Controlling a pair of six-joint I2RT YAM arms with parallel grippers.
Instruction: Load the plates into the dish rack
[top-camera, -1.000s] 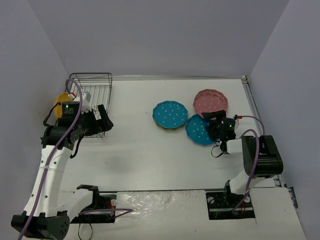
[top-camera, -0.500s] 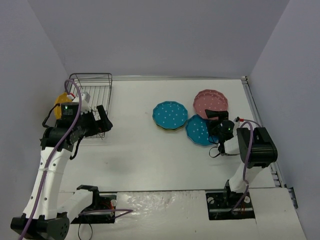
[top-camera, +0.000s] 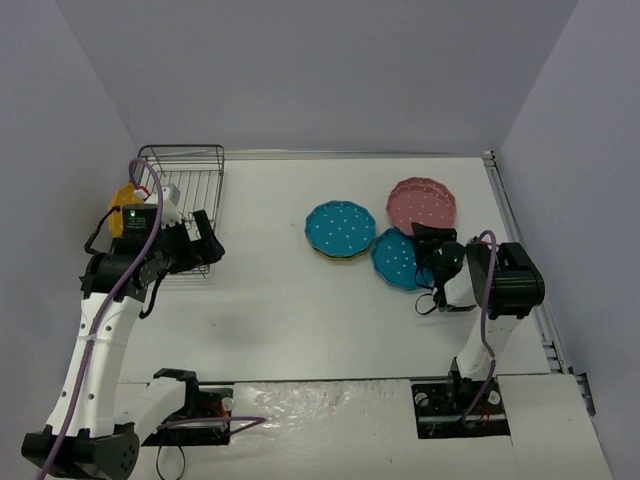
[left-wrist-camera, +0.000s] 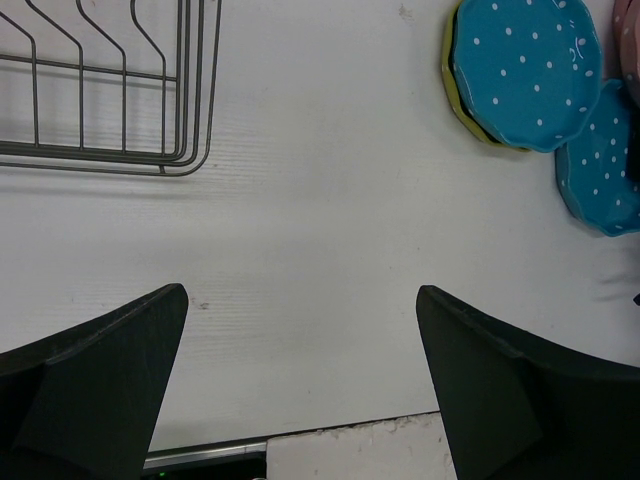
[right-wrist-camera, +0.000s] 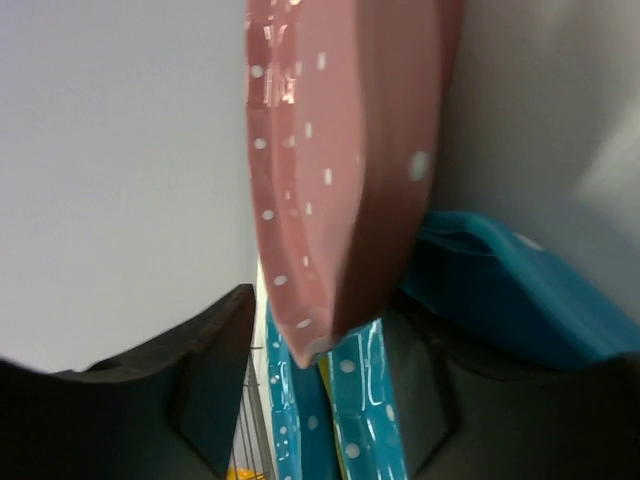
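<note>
Working the pick-up step here with the right gripper (top-camera: 432, 243), down low on the tabletop (top-camera: 280, 310). Straddling the near rim of the pink plate (right-wrist-camera: 340, 150), one finger to each side; cannot tell whether pinched on it or a touch short of contact. Just left of that gripper, a teal plate (top-camera: 398, 262) lying flat, right up beside the pink one. Further left, a second teal plate (top-camera: 340, 228) stacked on an olive-yellow plate (left-wrist-camera: 455, 85). Well away to the left, hovering with the left gripper (left-wrist-camera: 300, 300) spread wide and holding nothing, just in front of the dish rack (top-camera: 185, 175). Nothing from this cluster loaded yet, by the look of it. Next, most likely: get a firm pinch on the pink rim, lift clear without dragging the teal neighbour, tip upright, carry across to the prongs.
</note>
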